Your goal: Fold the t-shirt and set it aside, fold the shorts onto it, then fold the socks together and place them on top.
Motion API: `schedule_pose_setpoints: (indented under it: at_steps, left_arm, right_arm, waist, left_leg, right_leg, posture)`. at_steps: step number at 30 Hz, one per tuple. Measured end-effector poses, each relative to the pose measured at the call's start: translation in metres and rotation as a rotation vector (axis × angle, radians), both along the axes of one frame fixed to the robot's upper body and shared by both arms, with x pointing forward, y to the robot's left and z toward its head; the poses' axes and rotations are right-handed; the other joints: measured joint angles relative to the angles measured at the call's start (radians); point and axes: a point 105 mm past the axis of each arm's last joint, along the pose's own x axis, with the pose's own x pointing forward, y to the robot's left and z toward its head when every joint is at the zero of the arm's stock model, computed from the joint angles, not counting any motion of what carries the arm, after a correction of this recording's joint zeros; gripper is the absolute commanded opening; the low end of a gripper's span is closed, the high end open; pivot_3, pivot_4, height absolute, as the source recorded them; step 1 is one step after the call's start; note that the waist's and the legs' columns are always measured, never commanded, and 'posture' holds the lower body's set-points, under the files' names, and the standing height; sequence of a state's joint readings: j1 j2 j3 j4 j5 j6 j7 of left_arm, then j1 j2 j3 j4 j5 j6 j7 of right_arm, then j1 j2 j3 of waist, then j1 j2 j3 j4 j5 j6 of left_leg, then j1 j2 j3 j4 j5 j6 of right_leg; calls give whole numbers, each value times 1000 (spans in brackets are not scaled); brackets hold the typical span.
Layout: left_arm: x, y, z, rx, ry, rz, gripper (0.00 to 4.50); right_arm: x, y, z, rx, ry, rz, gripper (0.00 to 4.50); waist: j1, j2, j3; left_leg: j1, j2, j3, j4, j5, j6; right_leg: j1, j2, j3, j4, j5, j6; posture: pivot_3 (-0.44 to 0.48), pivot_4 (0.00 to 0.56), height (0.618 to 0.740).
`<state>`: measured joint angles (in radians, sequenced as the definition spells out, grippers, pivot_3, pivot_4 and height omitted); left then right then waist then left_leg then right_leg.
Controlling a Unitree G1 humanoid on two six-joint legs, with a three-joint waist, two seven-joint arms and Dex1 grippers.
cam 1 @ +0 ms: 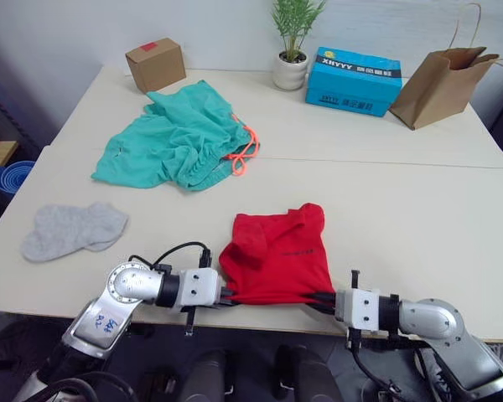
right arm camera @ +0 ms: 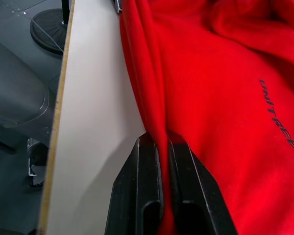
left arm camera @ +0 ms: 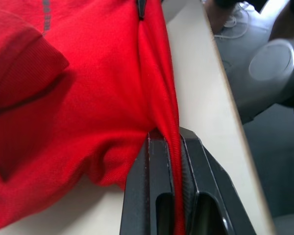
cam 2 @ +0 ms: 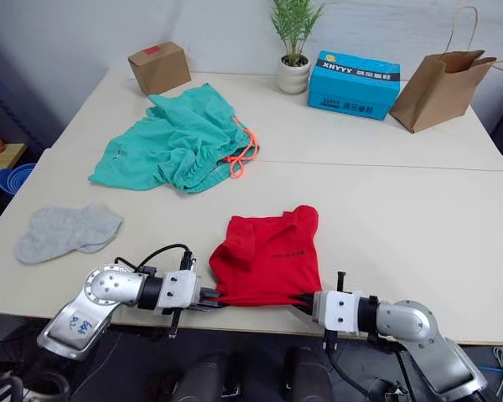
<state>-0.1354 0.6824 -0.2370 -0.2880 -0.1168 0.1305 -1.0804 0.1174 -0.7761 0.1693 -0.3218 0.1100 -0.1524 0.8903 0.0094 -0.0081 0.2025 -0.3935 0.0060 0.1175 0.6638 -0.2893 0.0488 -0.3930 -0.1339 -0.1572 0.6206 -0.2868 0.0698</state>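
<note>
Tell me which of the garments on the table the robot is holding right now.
The red t-shirt, at the near table edge. The left gripper and the right gripper each pinch its near hem. The teal shorts and grey socks lie untouched.

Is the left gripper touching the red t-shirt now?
Touching. The left wrist view shows the left gripper shut on the t-shirt, red fabric pinched between its fingers.

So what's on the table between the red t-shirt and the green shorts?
Nothing. In the left eye view, only bare table lies between the t-shirt and the shorts; the seam between the tabletops runs farther back.
</note>
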Motion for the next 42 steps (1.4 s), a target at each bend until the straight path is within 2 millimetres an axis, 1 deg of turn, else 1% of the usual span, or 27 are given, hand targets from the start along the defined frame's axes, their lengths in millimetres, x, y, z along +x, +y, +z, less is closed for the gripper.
schedule_pose_setpoints:
  at_steps: [1, 2, 4, 5, 9, 11, 14, 16, 17, 19, 20, 22, 24, 25, 27, 28, 29, 31, 33, 35, 37, 39, 40, 42]
  left_arm:
    - [-1, 0, 0, -3, 10, 10, 22]
    - [-1, 0, 0, -10, 26, 22, 280]
    - [1, 4, 1, -19, 48, 49, 893]
    - [3, 7, 2, -12, 46, 62, 1121]
    - [10, 22, 6, 14, 41, 82, 2346]
    - [3, 32, 6, 50, 106, 50, 2346]
    - [-9, 48, 16, 13, 225, 36, 2346]
    - [-11, 51, 24, -13, 238, 21, 2346]
    - [-11, 53, 29, -32, 240, 19, 2346]
    - [-8, 53, 37, -69, 243, 15, 2378]
    - [-5, 52, 42, -88, 234, 13, 2180]
    - [5, 42, 54, -148, 190, 8, 1721]
    - [16, 32, 58, -191, 162, 7, 1107]
    - [25, 24, 54, -189, 146, 5, 742]
    - [29, 10, 43, -160, 136, -27, 107]
    - [31, 6, 33, -125, 126, -45, 46]
    - [33, 4, 24, -96, 120, -60, 46]
    - [37, -1, 16, -71, 99, -82, 46]
    - [41, -8, 14, -81, 78, -97, 46]
    - [47, -19, 17, -116, 52, -99, 46]
    - [53, -26, 19, -142, 31, -86, 46]
    - [60, -31, 19, -161, 11, -61, 46]
    - [63, -33, 20, -171, 3, -42, 46]
    - [71, -33, 22, -186, -9, 1, 46]
  right_arm:
    - [-1, 0, 1, 10, 7, -5, 0]
    - [-2, 0, 2, 24, 22, -13, 245]
    - [-1, -4, 3, 37, 40, -36, 852]
    - [0, -6, 4, 39, 48, -48, 1079]
    - [-7, -15, 4, 47, 113, -42, 2420]
    - [-13, -18, 6, 75, 189, -43, 2420]
    - [-27, -25, 12, 142, 341, -39, 2420]
    - [-29, -29, 22, 184, 391, -36, 2420]
    - [-28, -31, 30, 213, 405, -35, 2420]
    - [-22, -32, 44, 257, 396, -33, 2036]
    - [-17, -32, 50, 274, 383, -33, 1812]
    - [-5, -29, 60, 313, 339, -31, 1146]
    - [9, -26, 66, 333, 282, -38, 447]
    - [20, -21, 64, 321, 241, -34, 60]
    - [29, -9, 57, 300, 212, -4, 0]
    - [34, -2, 49, 284, 201, 4, 0]
    - [41, 4, 42, 278, 191, 3, 0]
    - [50, 12, 30, 277, 189, -11, 0]
    - [59, 19, 24, 289, 176, -32, 0]
    - [64, 21, 23, 288, 158, -46, 0]
    - [63, 23, 20, 278, 149, -44, 0]
    - [58, 23, 10, 260, 176, -45, 0]
    - [54, 23, 6, 257, 190, -44, 0]
    - [52, 24, 5, 253, 189, -31, 0]
  waist:
    - [3, 0, 0]
    - [6, 0, 0]
    - [11, 0, 0]
    - [12, 0, 0]
    - [15, 1, 0]
    - [15, 1, 1]
    - [15, 2, 1]
    - [15, 2, 1]
    - [15, 2, 1]
    - [15, 2, 1]
    - [15, 2, 1]
    - [15, 2, 1]
    - [17, 2, 1]
    - [17, 2, 1]
    - [16, 2, 1]
    - [16, 2, 1]
    - [14, 2, 1]
    - [12, 2, 1]
    - [12, 2, 1]
    - [15, 2, 1]
    - [17, 2, 1]
    - [16, 2, 1]
    - [14, 2, 1]
    - [13, 2, 1]
  left_leg:
    - [1, 0, 0, 0, -2, 4]
    - [1, 0, 0, 0, -3, 5]
    - [1, 1, 0, 0, -3, 5]
    - [1, 1, 0, 0, -3, 4]
    - [1, 1, 0, 0, -3, 4]
    - [0, 1, 0, 0, -3, 4]
    - [0, 2, 0, 0, -3, 4]
    - [1, 2, 0, 0, -5, 4]
    - [1, 2, 0, 0, -6, 5]
    - [1, 2, -1, 0, -6, 4]
    - [1, 2, -1, 0, -6, 4]
    - [1, 2, -1, -1, -6, 4]
    - [1, 1, 0, 0, -4, 2]
    - [1, 1, 0, 0, -3, -1]
    - [-1, 1, 2, -1, -1, 1]
    - [-1, 2, 2, -1, -1, 2]
    - [-2, 2, 3, -1, -1, 2]
    - [-5, 2, 4, 0, 0, 3]
    - [-7, 2, 4, 1, 2, 4]
    - [-7, 2, 3, 3, 3, 4]
    - [-7, 1, 2, 3, 2, 5]
    - [-7, 1, 2, 3, 2, 6]
    - [-7, 1, 2, 3, 2, 6]
    - [-7, 1, 2, 3, 2, 5]
  right_leg:
    - [0, 0, 0, 0, 0, 0]
    - [0, 0, 0, 0, 0, 0]
    - [0, 0, 0, 0, 0, -1]
    - [0, 0, 0, 0, 0, -1]
    - [0, 0, 0, -1, -1, -1]
    - [0, 1, 0, -1, -1, -1]
    - [0, 1, 0, -2, -1, -2]
    - [1, 1, 0, -2, -1, -2]
    - [1, 1, 0, -2, -1, -2]
    - [1, 1, 0, -2, -1, -2]
    - [1, 1, 0, -2, -1, -2]
    - [1, 1, 0, -3, -1, -2]
    - [1, 1, 0, -2, -1, -2]
    - [1, 1, 0, -3, -1, -1]
    - [-1, 2, 0, -2, -1, -1]
    - [-1, 3, 0, -2, -1, -1]
    - [-2, 4, 0, -2, -1, -1]
    - [-6, 5, 0, 0, -1, -1]
    - [-6, 5, -1, 1, -1, -1]
    - [-5, 4, -1, 0, -1, -1]
    - [-5, 3, -1, 0, 0, 0]
    - [-5, 3, -1, 0, 0, 0]
    - [-5, 3, -1, 0, 0, 0]
    - [-5, 3, -1, 0, 0, 0]
  posture:
    - [0, 150, 740]
    - [0, 150, 740]
    - [0, 150, 740]
    - [0, 150, 740]
    - [0, 150, 740]
    - [0, 150, 740]
    - [0, 150, 740]
    - [0, 150, 740]
    - [0, 150, 740]
    - [0, 150, 740]
    - [0, 150, 740]
    - [0, 150, 740]
    - [0, 150, 740]
    - [0, 150, 740]
    - [0, 150, 740]
    - [0, 150, 740]
    - [0, 150, 740]
    - [0, 150, 740]
    - [0, 150, 740]
    - [0, 150, 740]
    - [0, 150, 740]
    - [0, 150, 740]
    - [0, 150, 740]
    - [0, 150, 740]
